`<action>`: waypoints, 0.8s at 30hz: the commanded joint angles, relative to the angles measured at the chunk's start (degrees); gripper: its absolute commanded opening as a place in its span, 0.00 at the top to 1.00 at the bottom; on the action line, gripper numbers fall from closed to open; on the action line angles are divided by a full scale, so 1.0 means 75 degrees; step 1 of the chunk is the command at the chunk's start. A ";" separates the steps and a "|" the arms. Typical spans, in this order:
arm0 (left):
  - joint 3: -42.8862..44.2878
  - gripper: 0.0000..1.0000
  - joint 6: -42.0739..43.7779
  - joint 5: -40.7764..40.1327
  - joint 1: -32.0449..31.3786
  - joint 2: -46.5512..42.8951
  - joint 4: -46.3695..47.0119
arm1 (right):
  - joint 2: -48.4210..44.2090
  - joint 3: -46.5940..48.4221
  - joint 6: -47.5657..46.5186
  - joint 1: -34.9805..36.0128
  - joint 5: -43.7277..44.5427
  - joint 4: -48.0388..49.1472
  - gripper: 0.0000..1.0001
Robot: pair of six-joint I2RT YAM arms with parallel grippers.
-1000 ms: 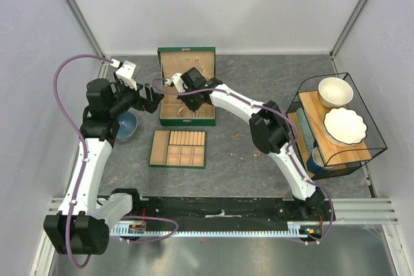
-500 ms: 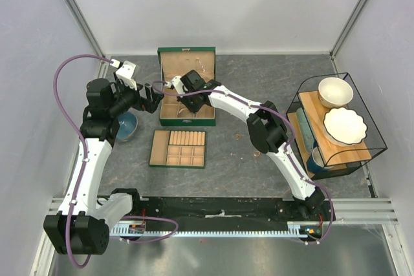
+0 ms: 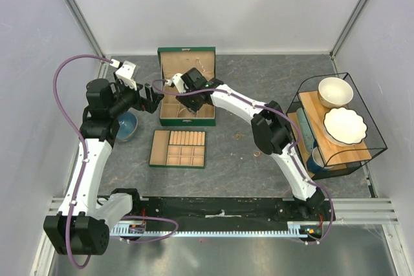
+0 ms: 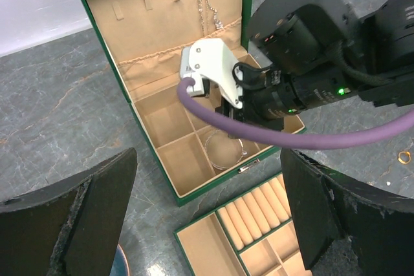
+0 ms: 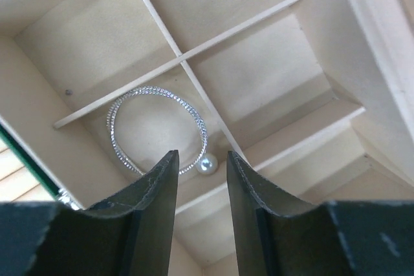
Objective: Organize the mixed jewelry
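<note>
A thin silver bangle (image 5: 157, 89) lies flat in a front compartment of the open green box (image 3: 187, 123), with a small pearl bead (image 5: 207, 164) touching its edge. My right gripper (image 5: 200, 156) hangs just above that compartment, jaws a little apart and empty, the pearl showing between them. The bangle also shows in the left wrist view (image 4: 207, 152), under the right wrist. My left gripper (image 3: 152, 98) is wide open and empty, hovering left of the box. A tiny gold ring (image 4: 404, 156) lies on the table right of the box.
The tan compartmented tray (image 3: 178, 148) lies in front of the box. A chain (image 4: 207, 11) hangs in the box lid. A blue bowl (image 3: 126, 126) sits under the left arm. A black wire rack (image 3: 336, 121) with white dishes stands at the right.
The right wrist has shifted only slightly over the box. The left arm has not moved.
</note>
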 commanded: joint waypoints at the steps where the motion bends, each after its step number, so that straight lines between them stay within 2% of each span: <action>1: -0.0100 0.01 0.0011 -0.0021 0.0004 -0.0175 0.0247 | -0.0970 -0.0120 0.0001 0.0033 0.0052 0.0150 0.57; 12: -0.0089 0.01 -0.0095 -0.0092 0.0004 -0.0245 0.0306 | -0.2258 -0.0835 0.0212 -0.0154 0.0333 0.0138 0.55; 17: -0.0065 0.01 0.0115 0.0154 0.0004 -0.0257 0.0107 | -0.3217 -0.1900 0.0330 -0.0704 0.0006 -0.0096 0.46; 22: -0.0135 0.01 0.0210 0.0248 0.0004 -0.0280 -0.0022 | -0.4285 -0.3716 0.0026 -0.1279 -0.0170 -0.0132 0.46; 24: -0.0171 0.01 0.0233 0.0272 0.0004 -0.0257 -0.0023 | -0.4766 -0.4487 -0.0034 -0.1373 -0.0229 -0.0120 0.41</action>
